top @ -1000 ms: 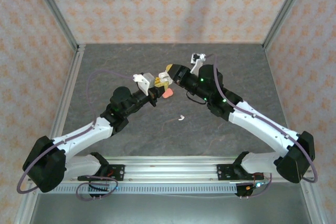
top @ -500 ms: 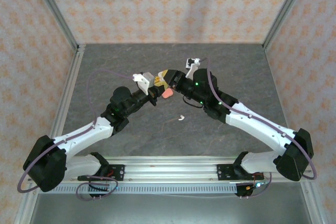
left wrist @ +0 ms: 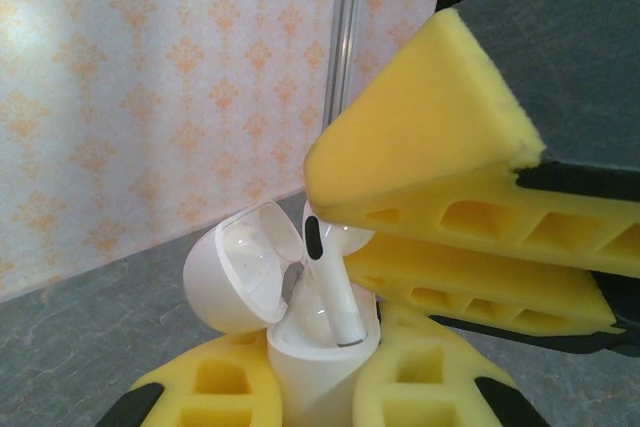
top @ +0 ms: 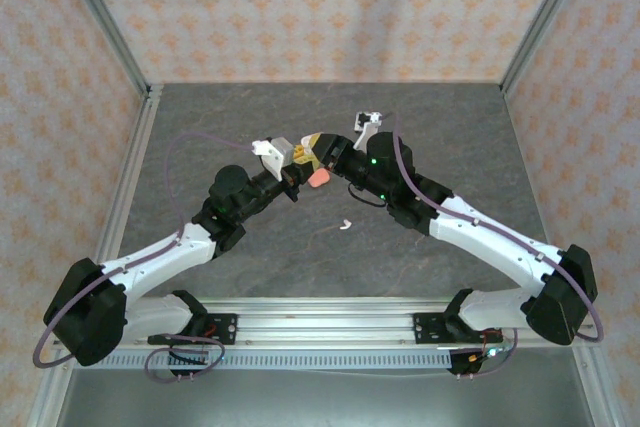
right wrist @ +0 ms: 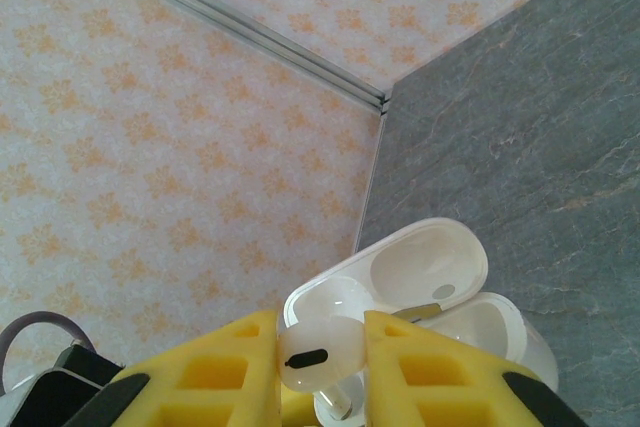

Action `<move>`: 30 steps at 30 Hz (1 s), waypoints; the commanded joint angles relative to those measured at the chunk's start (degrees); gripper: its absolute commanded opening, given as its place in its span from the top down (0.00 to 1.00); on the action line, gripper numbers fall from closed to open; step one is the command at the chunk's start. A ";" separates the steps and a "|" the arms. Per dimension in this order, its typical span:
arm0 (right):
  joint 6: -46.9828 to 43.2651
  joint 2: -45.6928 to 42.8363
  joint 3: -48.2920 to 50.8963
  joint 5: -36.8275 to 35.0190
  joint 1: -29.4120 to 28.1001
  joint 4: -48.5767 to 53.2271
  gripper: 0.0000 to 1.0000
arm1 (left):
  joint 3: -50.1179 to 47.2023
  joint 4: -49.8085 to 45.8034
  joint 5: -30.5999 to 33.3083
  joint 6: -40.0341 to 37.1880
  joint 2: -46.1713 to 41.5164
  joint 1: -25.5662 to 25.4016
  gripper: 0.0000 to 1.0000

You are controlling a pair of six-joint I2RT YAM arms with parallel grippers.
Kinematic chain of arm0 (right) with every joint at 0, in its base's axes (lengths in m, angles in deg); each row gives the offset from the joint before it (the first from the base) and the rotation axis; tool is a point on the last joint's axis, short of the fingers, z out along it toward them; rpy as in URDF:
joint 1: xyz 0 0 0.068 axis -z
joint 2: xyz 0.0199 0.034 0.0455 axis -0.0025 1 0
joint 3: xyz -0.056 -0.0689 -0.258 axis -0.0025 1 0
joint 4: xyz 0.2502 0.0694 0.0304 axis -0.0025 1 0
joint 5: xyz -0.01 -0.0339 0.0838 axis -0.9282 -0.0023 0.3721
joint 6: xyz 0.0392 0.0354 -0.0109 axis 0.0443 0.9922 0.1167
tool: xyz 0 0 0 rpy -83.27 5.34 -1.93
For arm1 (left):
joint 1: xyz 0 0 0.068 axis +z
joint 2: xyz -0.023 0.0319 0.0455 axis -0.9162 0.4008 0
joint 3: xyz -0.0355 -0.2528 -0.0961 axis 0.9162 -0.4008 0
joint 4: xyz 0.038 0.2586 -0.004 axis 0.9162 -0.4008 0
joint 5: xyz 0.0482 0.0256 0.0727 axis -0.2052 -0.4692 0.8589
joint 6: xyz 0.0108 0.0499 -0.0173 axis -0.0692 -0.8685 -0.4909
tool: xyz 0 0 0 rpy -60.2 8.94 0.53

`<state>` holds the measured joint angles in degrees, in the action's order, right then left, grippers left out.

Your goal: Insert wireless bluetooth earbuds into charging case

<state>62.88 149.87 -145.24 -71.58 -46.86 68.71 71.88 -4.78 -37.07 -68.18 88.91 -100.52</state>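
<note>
The left gripper (left wrist: 320,392) is squeezing tight on the white charging case (left wrist: 318,352) and holding it upright. The case's lid (left wrist: 243,269) is hanging open to one side. The right gripper (right wrist: 320,342) is pinching the round head of a white earbud (left wrist: 335,292), so its fingers are clamped on it, not spread wide. The earbud is sitting right over the case. Its long stem is pointing down into the open cup and leaning a little. I think the push needs to go straight down along the stem, and the right arm is the one to do it. A second white earbud (top: 345,224) is lying on the tabletop (top: 450,127) near the arms, waiting its turn.
</note>
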 commanded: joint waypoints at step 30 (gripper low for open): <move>-4.29 -1.57 1.32 -4.54 -3.01 8.53 0.66 | 2.35 2.74 1.15 -0.28 -3.31 -0.47 1.00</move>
<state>59.84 149.09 -143.41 -75.38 -49.00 70.42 71.90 -8.15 -37.05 -68.24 88.82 -100.90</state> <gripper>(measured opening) 0.342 0.140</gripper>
